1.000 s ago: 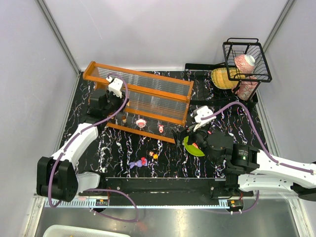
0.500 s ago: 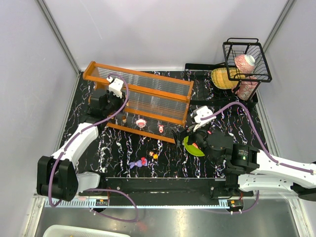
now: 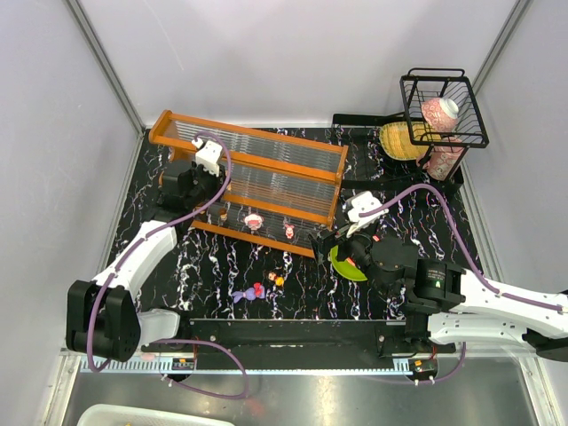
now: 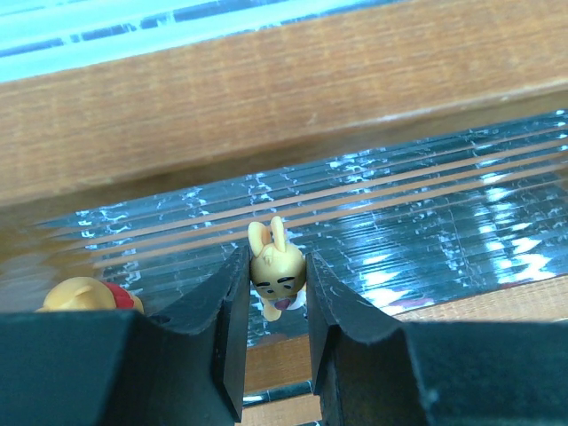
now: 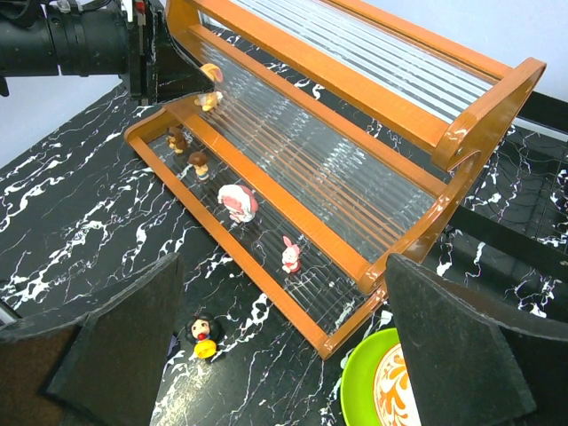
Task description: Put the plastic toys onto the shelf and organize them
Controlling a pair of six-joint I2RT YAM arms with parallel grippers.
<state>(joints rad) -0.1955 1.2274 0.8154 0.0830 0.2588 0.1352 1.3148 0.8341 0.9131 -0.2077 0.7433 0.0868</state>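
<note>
Rabbit toy (image 4: 278,277) pinched by left gripper (image 4: 275,257) over ribbed shelf (image 5: 373,115) panel, right gripper (image 5: 282,266) spread wide near plate (image 5: 355,390).

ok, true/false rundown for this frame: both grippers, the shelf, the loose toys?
1. The left gripper is shut on a small yellow long-eared plastic figurine. True.
2. The right gripper grips the round green plate. False: it is open and empty, beside the plate.
3. The lower tier of the orange-framed rack with clear ribbed panels is bare. False: several figurines stand there, among them a pink-and-white figurine.
4. Small figurines lie on the black marbled table in front of the rack. True.
5. The black wire basket stands left of the rack. False: it is at the far right.
</note>
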